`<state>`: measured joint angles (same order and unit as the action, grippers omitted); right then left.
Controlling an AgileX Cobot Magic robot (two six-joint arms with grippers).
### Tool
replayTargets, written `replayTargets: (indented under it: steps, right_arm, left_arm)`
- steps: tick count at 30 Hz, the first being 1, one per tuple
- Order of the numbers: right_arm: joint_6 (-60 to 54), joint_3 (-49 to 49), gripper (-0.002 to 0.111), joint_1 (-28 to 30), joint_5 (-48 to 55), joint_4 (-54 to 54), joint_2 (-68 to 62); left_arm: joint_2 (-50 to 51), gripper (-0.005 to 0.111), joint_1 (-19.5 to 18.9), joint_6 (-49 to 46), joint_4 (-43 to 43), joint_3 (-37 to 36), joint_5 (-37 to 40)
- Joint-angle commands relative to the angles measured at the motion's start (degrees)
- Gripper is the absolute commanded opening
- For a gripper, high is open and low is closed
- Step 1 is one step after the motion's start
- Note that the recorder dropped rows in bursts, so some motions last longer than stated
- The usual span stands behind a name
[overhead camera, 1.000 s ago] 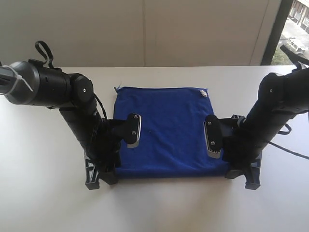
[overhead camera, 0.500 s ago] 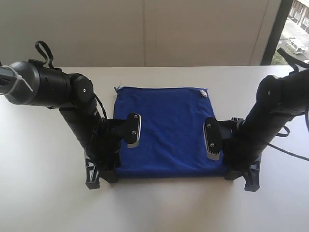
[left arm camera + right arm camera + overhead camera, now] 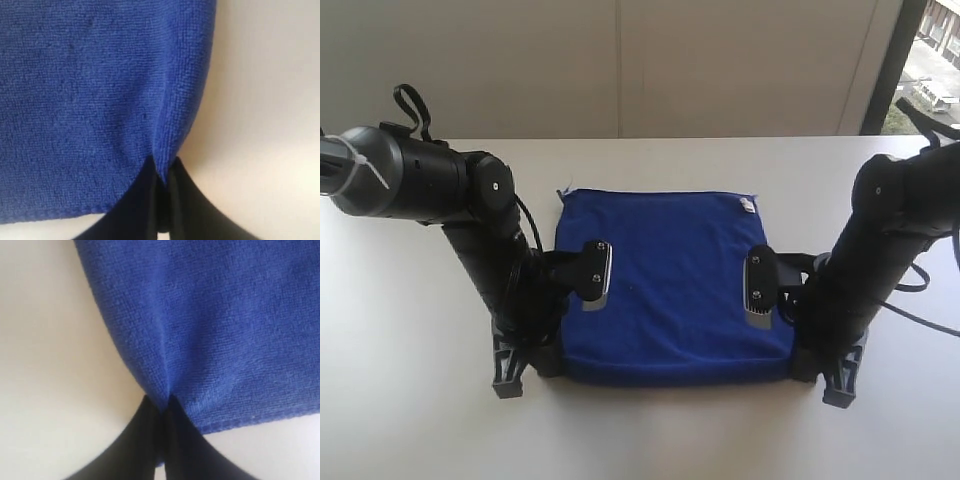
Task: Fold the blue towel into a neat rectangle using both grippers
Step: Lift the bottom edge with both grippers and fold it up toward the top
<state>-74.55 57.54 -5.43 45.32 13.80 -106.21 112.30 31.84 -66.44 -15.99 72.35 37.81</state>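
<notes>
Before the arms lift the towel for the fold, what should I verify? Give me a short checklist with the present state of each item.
1. Left gripper shut on towel edge: ok.
2. Right gripper shut on towel edge: ok.
3. Each grip close to a corner: ok.
4. Rest of towel flat on table: ok.
5. Grip firm enough to lift: cannot tell.

The blue towel (image 3: 670, 250) lies on the table (image 3: 410, 420), left arm (image 3: 485, 240) and right arm (image 3: 880, 250) flanking it.
</notes>
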Motion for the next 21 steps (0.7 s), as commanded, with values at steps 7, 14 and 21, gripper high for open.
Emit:
replayTargets:
  steps: [7, 14, 21]
  right_arm:
    - [4.38, -0.32, 0.000, -2.84, 8.02, -0.37, 8.78]
    - [13.36, -0.32, 0.000, -3.46, 1.71, -0.61, 13.09]
    - [20.90, -0.32, 0.000, -3.46, -7.30, -0.60, 13.23]
  left_arm:
    - [-5.50, 0.000, 0.25, 6.55, -0.40, -0.58, 15.07]
    - [-9.72, 0.000, 0.25, 6.55, -0.18, -0.58, 8.67]
    - [-10.04, 0.000, 0.25, 6.55, 0.24, -0.58, -2.28]
